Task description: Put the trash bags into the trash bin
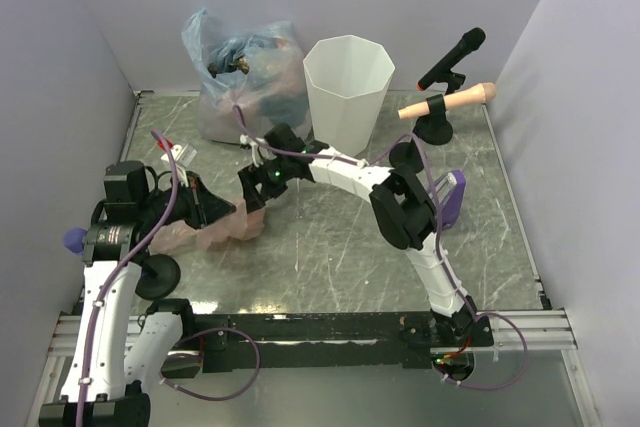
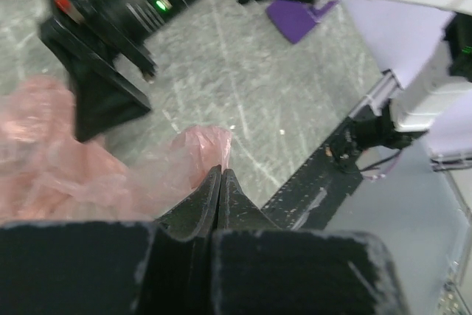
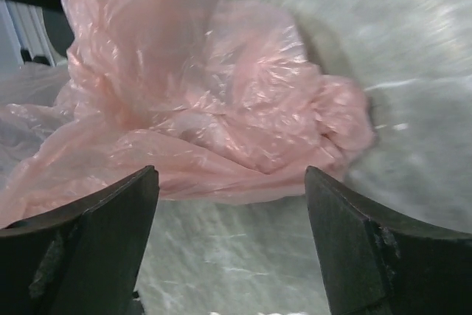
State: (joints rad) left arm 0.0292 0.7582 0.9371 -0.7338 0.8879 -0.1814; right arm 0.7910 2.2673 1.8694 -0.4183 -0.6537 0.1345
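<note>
Two grippers tend the crumpled pink plastic trash bag (image 1: 235,230) at nine o'clock: left gripper (image 2: 221,175) clamped on its edge, right gripper (image 3: 228,182) spread wide above. It looks light, limp and slippery, so bunched folds should grip best. Farther, the white faceted plastic trash bin (image 1: 347,87) stands at twelve.

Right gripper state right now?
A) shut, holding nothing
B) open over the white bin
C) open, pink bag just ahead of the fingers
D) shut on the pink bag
C: in the right wrist view the right gripper has its jaws spread wide, and the crumpled pink bag lies ahead of them, not pinched.
</note>
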